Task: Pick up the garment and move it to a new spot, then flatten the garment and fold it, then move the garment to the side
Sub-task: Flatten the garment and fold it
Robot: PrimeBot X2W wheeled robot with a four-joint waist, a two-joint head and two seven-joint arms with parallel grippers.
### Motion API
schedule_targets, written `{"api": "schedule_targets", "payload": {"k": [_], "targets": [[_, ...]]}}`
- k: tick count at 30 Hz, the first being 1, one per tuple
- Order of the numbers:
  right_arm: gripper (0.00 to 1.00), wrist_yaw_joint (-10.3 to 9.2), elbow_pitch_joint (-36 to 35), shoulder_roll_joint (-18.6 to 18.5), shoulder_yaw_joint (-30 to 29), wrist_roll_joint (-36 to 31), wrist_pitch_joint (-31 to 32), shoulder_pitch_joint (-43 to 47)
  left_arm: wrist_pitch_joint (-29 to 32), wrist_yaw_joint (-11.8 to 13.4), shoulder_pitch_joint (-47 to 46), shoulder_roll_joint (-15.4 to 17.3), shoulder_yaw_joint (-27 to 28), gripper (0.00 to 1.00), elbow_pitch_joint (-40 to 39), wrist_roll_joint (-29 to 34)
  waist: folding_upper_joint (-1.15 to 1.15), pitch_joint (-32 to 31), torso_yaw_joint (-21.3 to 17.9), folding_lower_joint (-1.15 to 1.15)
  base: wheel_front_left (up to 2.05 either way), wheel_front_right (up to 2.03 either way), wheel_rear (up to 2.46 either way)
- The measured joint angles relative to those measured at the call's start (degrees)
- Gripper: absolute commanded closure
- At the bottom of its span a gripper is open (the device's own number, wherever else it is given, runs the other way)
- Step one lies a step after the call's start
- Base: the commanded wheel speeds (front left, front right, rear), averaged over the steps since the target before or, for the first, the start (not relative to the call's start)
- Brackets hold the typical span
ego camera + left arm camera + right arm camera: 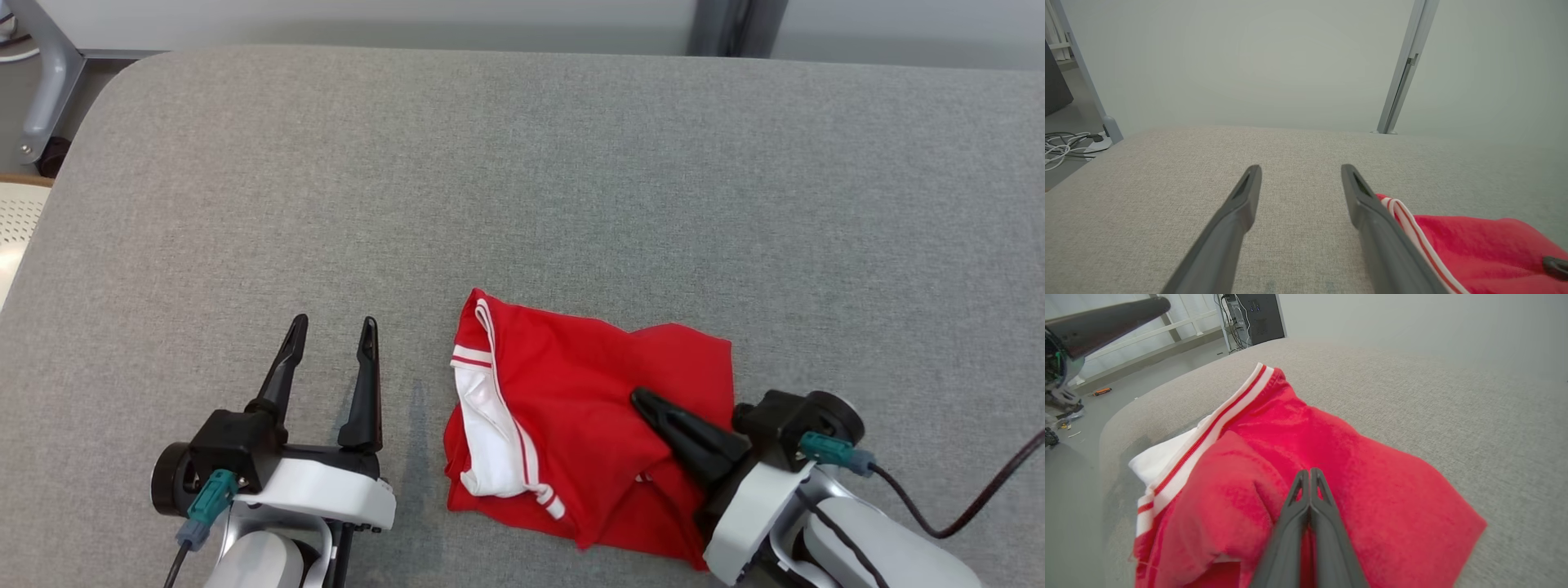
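The garment is red with white striped trim and a white inner panel, lying crumpled on the grey cloth-covered table at the near middle. My right gripper lies across its right half, fingers pressed together; in the right wrist view the right gripper sits on the bunched garment. My left gripper stands open above bare table just left of the garment. In the left wrist view the left gripper holds nothing, with the garment beside its right finger.
The table's rounded far-left corner and its left edge are well away from the left arm. A grey metal frame leg and a white perforated surface lie beyond that edge. Loose cables lie on the floor.
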Motion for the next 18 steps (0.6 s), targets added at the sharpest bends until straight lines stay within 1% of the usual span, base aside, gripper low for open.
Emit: {"api": "schedule_targets", "payload": {"k": [4,18], "targets": [[1.0,0.0,0.2,-0.5,3.6,1.5,-0.1,-0.7,-0.1,-0.2,0.0,-0.3,0.3,0.0,0.3,0.2,0.0,0.0,-0.3,0.0,0.0,0.0,0.0],[1.0,0.0,-3.1,0.0,10.6,2.6,-0.2,-3.0,-0.2,-1.1,-0.5,-0.8,0.8,0.0,0.8,0.9,0.0,0.8,-0.9,0.0,0.0,0.0,0.0]]}}
